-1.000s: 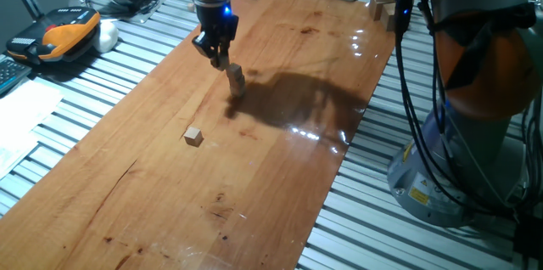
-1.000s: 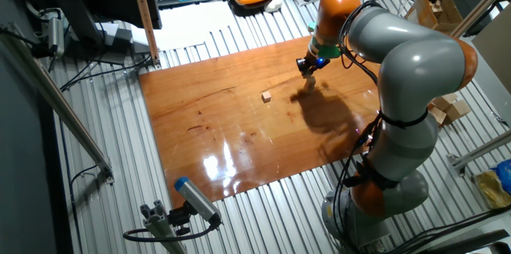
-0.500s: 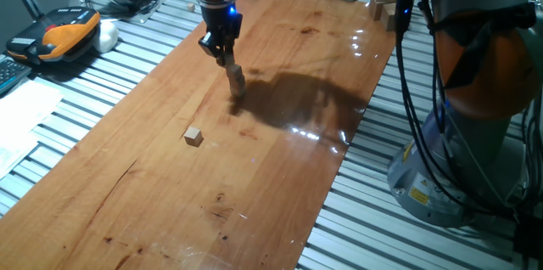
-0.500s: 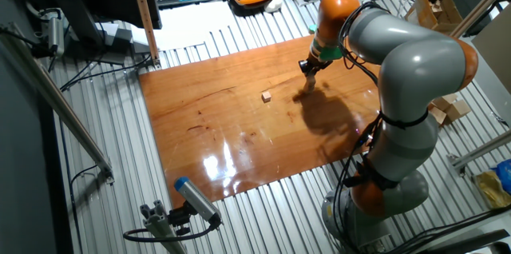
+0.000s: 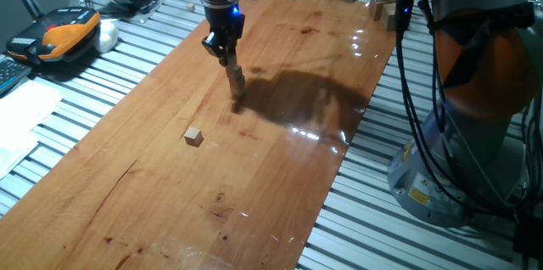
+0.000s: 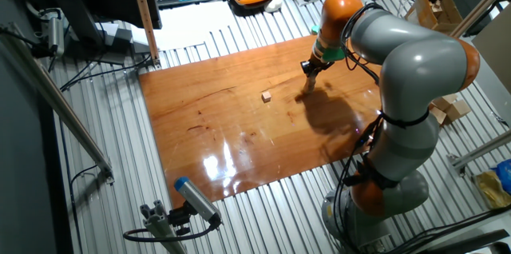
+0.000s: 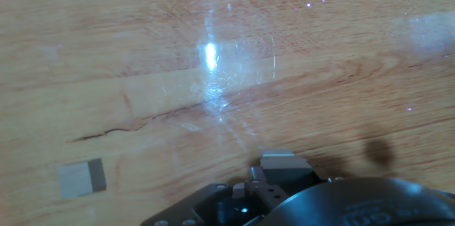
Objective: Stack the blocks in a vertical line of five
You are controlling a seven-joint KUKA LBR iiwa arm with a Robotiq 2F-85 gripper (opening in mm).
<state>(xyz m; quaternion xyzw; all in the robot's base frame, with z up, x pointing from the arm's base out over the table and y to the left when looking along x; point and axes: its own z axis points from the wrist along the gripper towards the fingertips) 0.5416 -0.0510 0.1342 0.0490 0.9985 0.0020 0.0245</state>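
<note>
Short upright stack of tan blocks [image 5: 237, 82]; one lone cube [image 5: 193, 137] flat, well apart on tabletop

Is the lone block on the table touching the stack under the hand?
No, the lone block lies apart from the stack, with bare table between them.

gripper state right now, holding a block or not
gripper: right above the stack of blocks; it is gripping the top block.

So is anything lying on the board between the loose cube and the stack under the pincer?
Nothing visible: only bare wooden board lies between the loose cube and the stack beneath the pincer.
</note>
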